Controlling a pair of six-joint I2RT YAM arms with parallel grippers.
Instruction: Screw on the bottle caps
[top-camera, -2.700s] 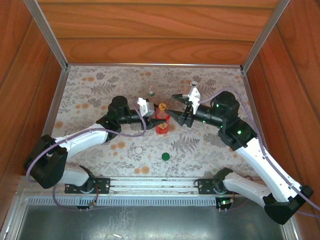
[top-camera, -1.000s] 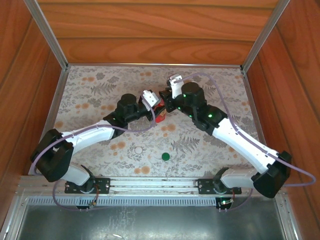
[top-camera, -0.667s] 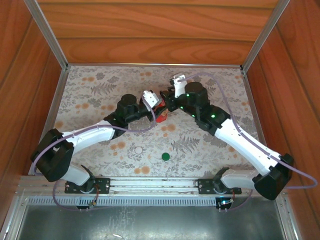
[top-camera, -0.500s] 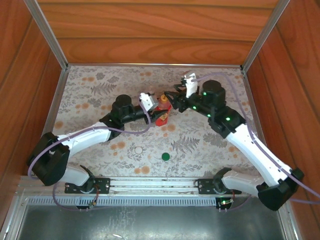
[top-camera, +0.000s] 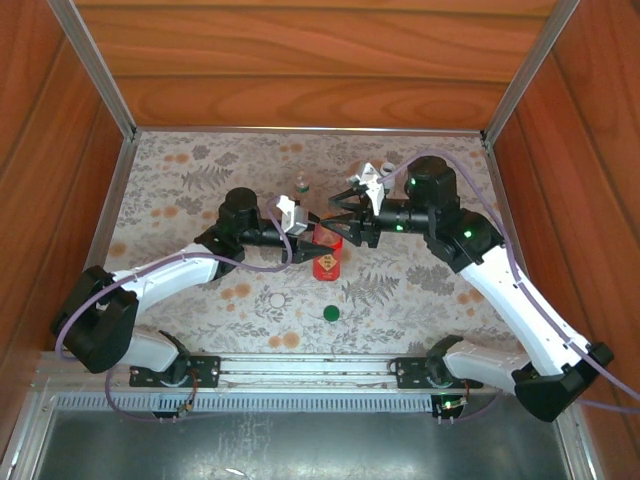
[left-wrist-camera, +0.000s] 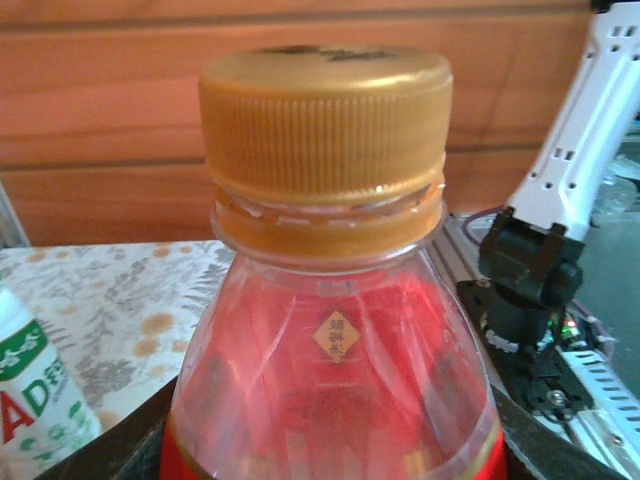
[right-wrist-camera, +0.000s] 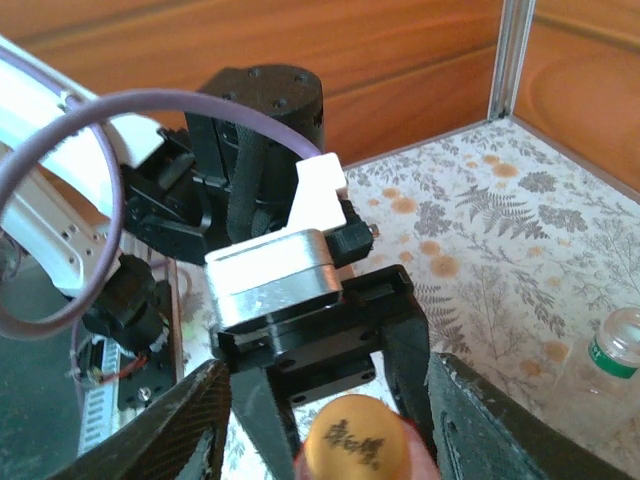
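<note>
In the top view, the red transparent plastic bottle (top-camera: 326, 265) is held in the air over the middle of the floral-patterned tabletop (top-camera: 180, 170). The left gripper (top-camera: 316, 241) reaches in from 9 o'clock and is clamped on the bottle, and the right gripper (top-camera: 338, 216) comes from 3 o'clock with its fingers spread at the bottle's top. A small pale bottle with a green band (top-camera: 300, 184) stands apart at 11 o'clock of the red one, a loose flat green cap (top-camera: 331, 312) lies at 6 o'clock and a loose white cap (top-camera: 277, 299) at 8 o'clock. With the white one behind the right gripper, that makes three bottles and two loose caps counted here. The left wrist view has the ribbed gold screw cap (left-wrist-camera: 325, 120) sitting level on the red bottle's neck, down against its collar ring, and one white bottle with a green label (left-wrist-camera: 25, 392) at 8 o'clock of the frame. The right wrist view looks down on the gold cap at 6 o'clock, with the right fingers (right-wrist-camera: 195, 430) apart and clear of it on either side. One clear bottle, seemingly uncapped (right-wrist-camera: 608, 365), stands at 4 o'clock (it is not the white-labelled one). The step in hand looks like tightening the red bottle's cap, which seems nearly or fully seated. The next move calls for closing squarely on the ribs and turning while the left holds the body steady. If the cap is already tight, it means letting go and fetching a loose cap.
</note>
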